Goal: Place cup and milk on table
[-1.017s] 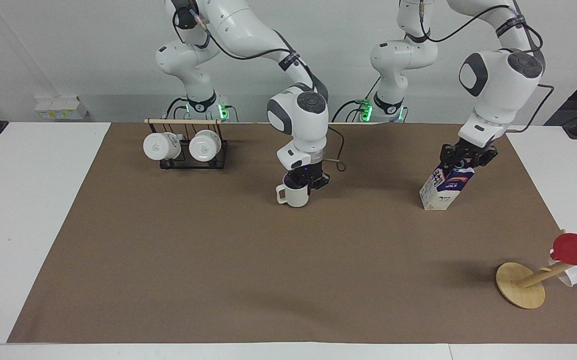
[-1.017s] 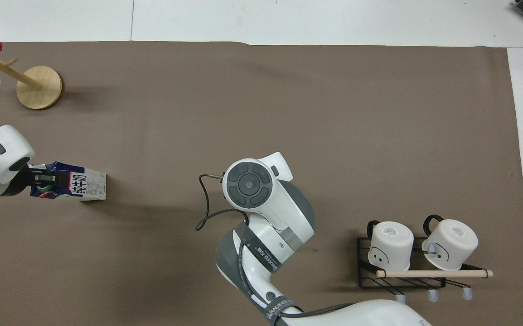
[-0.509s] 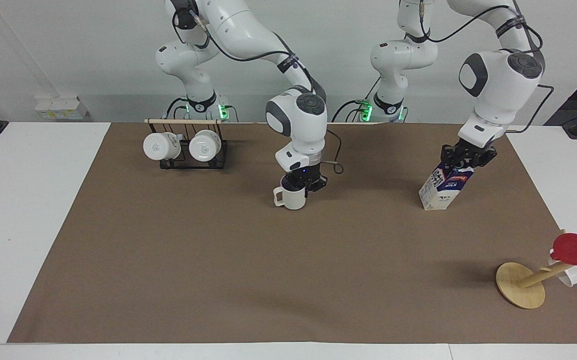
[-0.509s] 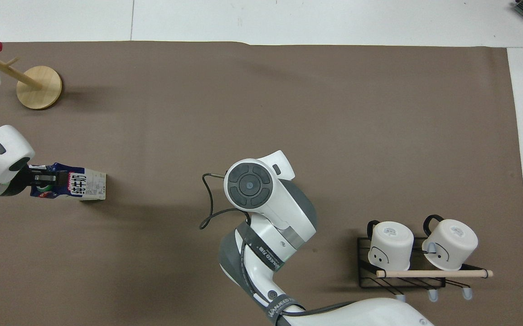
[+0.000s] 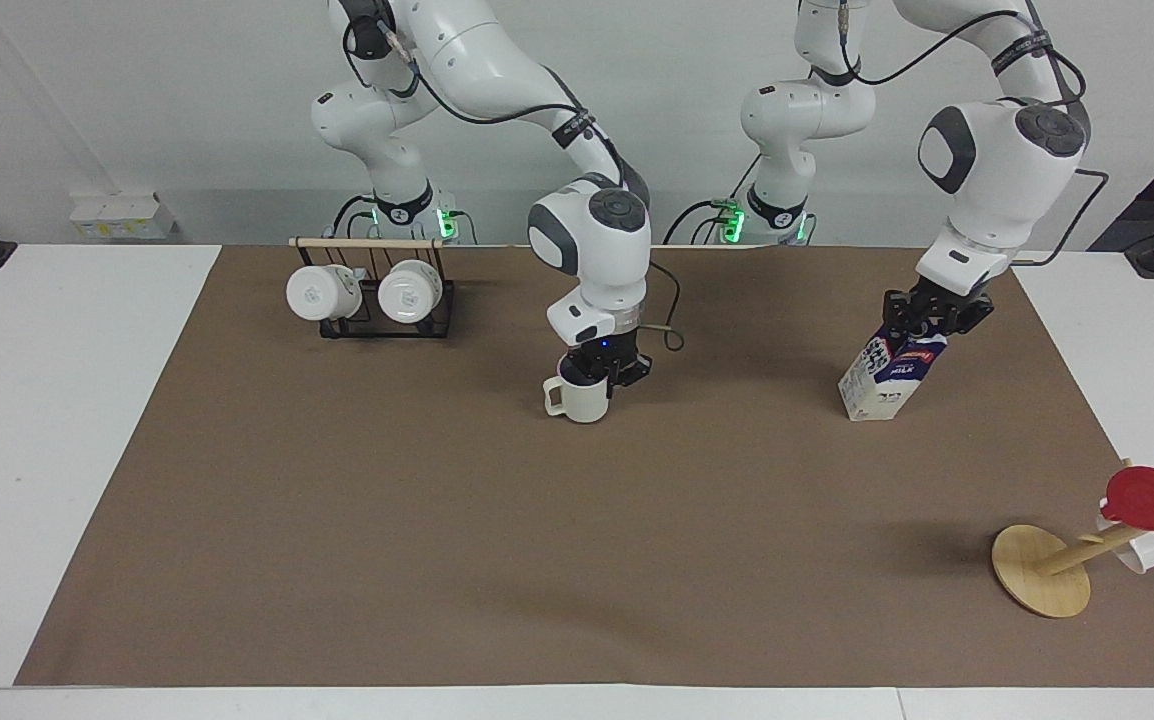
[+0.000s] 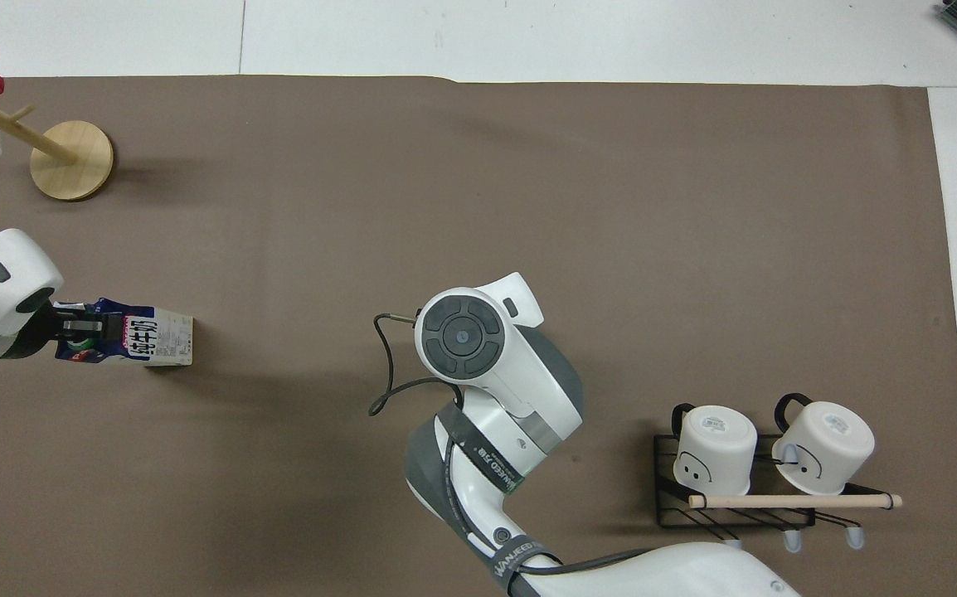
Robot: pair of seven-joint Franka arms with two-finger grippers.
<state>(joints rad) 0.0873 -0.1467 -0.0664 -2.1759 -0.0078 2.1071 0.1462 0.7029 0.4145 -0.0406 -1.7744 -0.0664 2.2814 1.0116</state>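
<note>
The cup (image 5: pixel 579 398), cream-white with a squarish handle, is upright over the middle of the brown sheet (image 5: pixel 537 550) that covers the table (image 5: pixel 57 400). My right gripper (image 5: pixel 597 372) is shut on its rim from above. In the overhead view the right arm hides the cup. The milk (image 5: pixel 882 385) (image 6: pixel 151 338) leans over toward the left arm's end of the table. Its blue gable top is held in my left gripper (image 5: pixel 927 325) (image 6: pixel 80 332). I cannot tell whether the carton's lower corner touches the sheet.
A black wire rack (image 5: pixel 372 295) (image 6: pixel 744 473) with two white mugs stands near the right arm's base. A tilted wooden stand (image 5: pixel 1040 570) (image 6: pixel 72 149) carries a red cup (image 5: pixel 1152 497) at the left arm's end, farther from the robots than the milk.
My right gripper has carried the cup a little toward the right arm's end of the table. The milk and my left gripper have hardly moved.
</note>
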